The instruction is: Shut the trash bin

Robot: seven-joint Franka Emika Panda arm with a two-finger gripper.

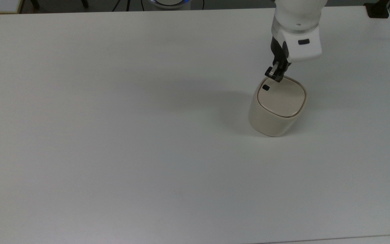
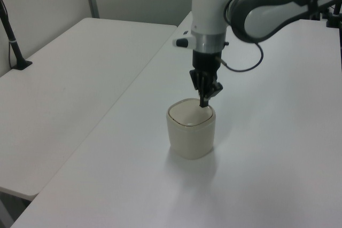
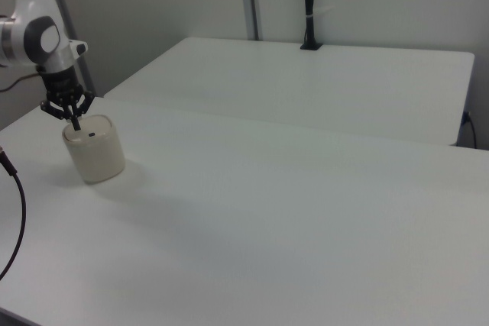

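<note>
Lid (image 1: 280, 97) sits flat on the trash bin (image 1: 272, 117), flush with the rim all round in the top view, so you may judge the closing as done or very nearly so. You find the bin upright on the white table (image 1: 113, 135), toward the top view's right, nothing else near it. Your gripper (image 1: 274, 75) hangs nose-down at the lid's far edge, just beside the small black button (image 1: 266, 87), fingers drawn narrow together and holding nothing; that pinched tip suits pressing a flat panel, not grasping. In the left view (image 2: 203, 103) the tip stands at the rim, contact uncertain. Note the button close by: a stray push there could, in my judgement, spring the lid open
</note>
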